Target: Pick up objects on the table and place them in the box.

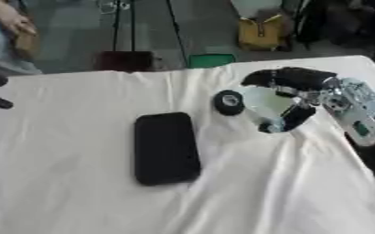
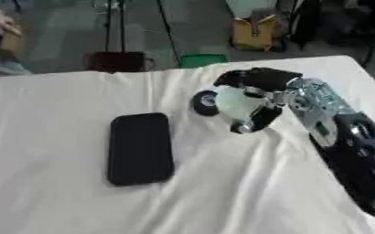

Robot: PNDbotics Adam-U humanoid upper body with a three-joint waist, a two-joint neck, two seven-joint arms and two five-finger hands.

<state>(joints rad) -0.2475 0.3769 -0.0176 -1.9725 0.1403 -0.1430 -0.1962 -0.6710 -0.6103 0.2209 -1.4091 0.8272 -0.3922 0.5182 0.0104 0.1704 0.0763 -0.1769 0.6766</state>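
Our right hand [image 1: 291, 98] curls round pale rounded object [image 1: 267, 101]; small black wheel-like roll [image 1: 228, 102] on the table below it at 9 o'clock, we may knock it away.

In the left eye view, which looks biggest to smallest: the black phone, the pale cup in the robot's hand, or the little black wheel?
1. Phone
2. Cup, partly hidden by the right hand
3. Wheel

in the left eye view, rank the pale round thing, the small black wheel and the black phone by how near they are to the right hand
1. Pale round thing: inside the right hand, fingers curled round it.
2. Small black wheel: just left of the hand, on the white cloth.
3. Black phone: farthest, lying flat at mid-table.
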